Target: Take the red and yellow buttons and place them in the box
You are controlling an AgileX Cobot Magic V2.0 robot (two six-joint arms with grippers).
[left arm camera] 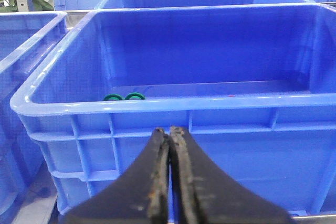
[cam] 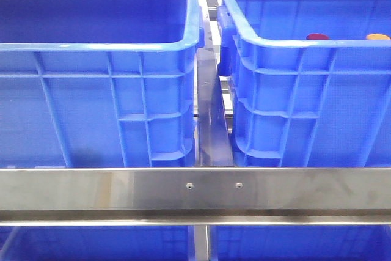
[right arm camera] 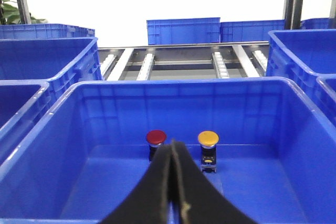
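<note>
Both grippers, left (left arm camera: 169,182) and right (right arm camera: 173,187), have fingers pressed together, empty; the red button (right arm camera: 156,138) and yellow button (right arm camera: 208,139) look light, rigid, slick-capped, best pinched across their dark bodies.

We see the right claw (right arm camera: 172,182) pressed together, nothing between its black fingers (right arm camera: 197,192), poised over a blue crate (right arm camera: 273,129). Inside stand the red button (right arm camera: 156,138) and yellow button (right arm camera: 208,139) side by side (each upright on a dark base), apart from the claw. Roller tracks (right arm camera: 220,64) run behind.
</note>
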